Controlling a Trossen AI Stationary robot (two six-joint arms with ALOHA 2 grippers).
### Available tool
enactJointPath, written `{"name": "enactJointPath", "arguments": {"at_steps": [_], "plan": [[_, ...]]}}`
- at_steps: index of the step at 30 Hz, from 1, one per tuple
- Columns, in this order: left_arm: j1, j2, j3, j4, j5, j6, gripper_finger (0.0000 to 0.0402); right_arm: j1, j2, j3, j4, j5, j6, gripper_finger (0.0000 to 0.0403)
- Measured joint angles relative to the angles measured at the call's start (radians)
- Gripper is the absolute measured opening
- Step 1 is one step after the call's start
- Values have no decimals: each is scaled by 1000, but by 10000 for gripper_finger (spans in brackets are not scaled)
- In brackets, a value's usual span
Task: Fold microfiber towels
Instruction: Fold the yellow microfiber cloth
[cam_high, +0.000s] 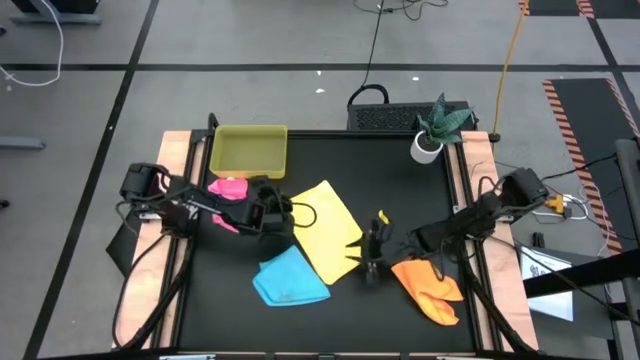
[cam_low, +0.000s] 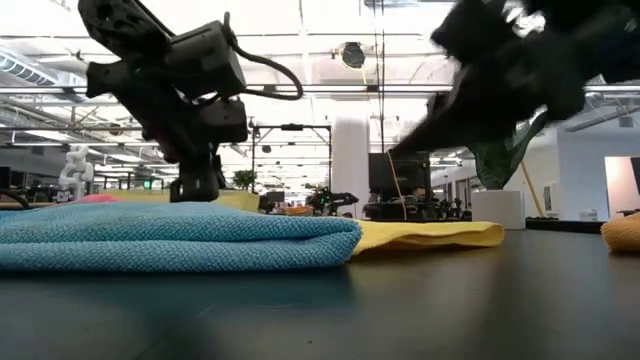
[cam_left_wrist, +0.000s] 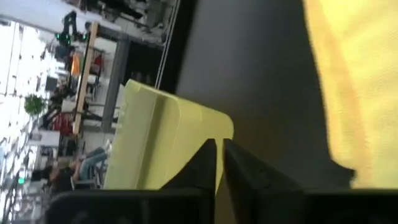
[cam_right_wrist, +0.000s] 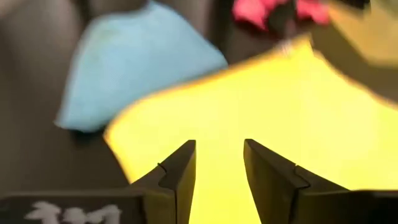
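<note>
We see the yellow towel (cam_high: 333, 229) lying mid-table, partly folded and rumpled, between the folded blue towel (cam_high: 289, 278) and the crumpled orange towel (cam_high: 430, 287). The pink towel (cam_high: 228, 187) sits by the tray (cam_high: 249, 150). The left gripper (cam_left_wrist: 219, 163) is clenched empty; the right gripper (cam_right_wrist: 219, 163) is released above yellow cloth. We find no readable writing.

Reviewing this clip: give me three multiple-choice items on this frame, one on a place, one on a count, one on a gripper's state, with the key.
1. Where is the tray?
A. at the table's far edge, left of centre
B. under the blue towel
C. beside the potted plant

2. How many towels show on the table?
A. two
B. three
C. four

3. How do the right gripper's fingers stand?
A. apart
B. shut on the orange towel
C. shut on nothing

Key:
1 A, the high view shows it there.
2 C, pink, yellow, blue, orange.
3 A, a gap shows over the yellow towel.
</note>
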Motion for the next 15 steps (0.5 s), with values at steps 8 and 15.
{"name": "enactJointPath", "arguments": {"at_steps": [8, 15], "plan": [[1, -5, 0, 123, 268, -17, 15, -58, 29, 0, -235, -2, 118, 100], [38, 68, 1, 257, 543, 17, 9, -86, -95, 0, -495, 24, 104, 82]]}}
